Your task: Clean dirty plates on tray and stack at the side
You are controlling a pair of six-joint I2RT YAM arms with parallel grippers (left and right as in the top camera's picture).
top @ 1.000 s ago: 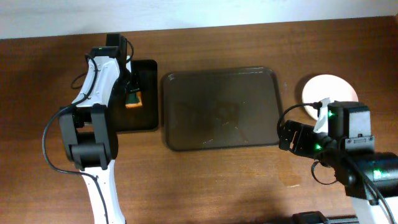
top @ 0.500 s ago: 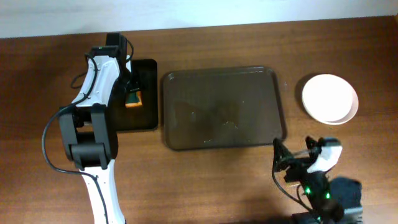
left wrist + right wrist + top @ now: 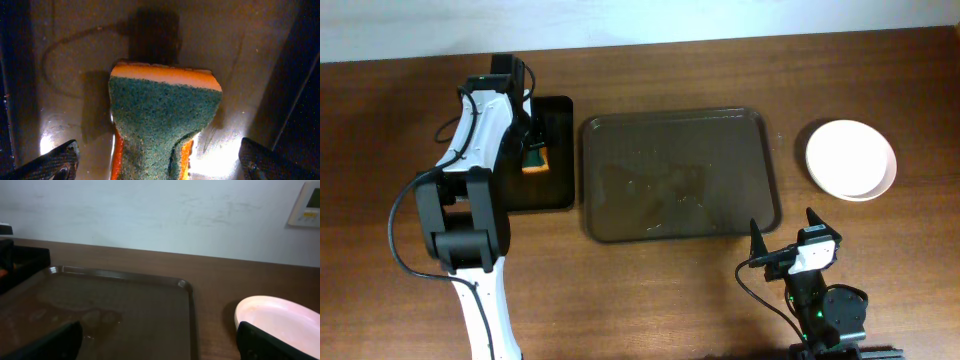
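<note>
The plates (image 3: pixel 851 158) sit stacked and plain white on the table, right of the dark brown tray (image 3: pixel 620 150), which holds only wet smears. My right gripper (image 3: pixel 782 232) stands open near the table's front edge, just in front of the tray's near right corner, holding nothing. From the right wrist, the tray (image 3: pixel 125 272) is ahead to the left, the plates (image 3: pixel 280 320) are to the right, and the right gripper (image 3: pixel 157 347) is empty. My left gripper (image 3: pixel 532 138) hangs open over a green-and-orange sponge (image 3: pixel 165 115), its fingertips (image 3: pixel 50 165) wide of the sponge's sides.
The sponge (image 3: pixel 535 159) lies on a smaller black tray (image 3: pixel 552 190) left of the brown tray. A white wall (image 3: pixel 150 210) runs behind the table, with a small panel (image 3: pixel 306 202) at the right.
My right arm has pulled back from beside the plates to the table's front edge, below the tray's near right corner. The left arm and the sponge have not moved.
</note>
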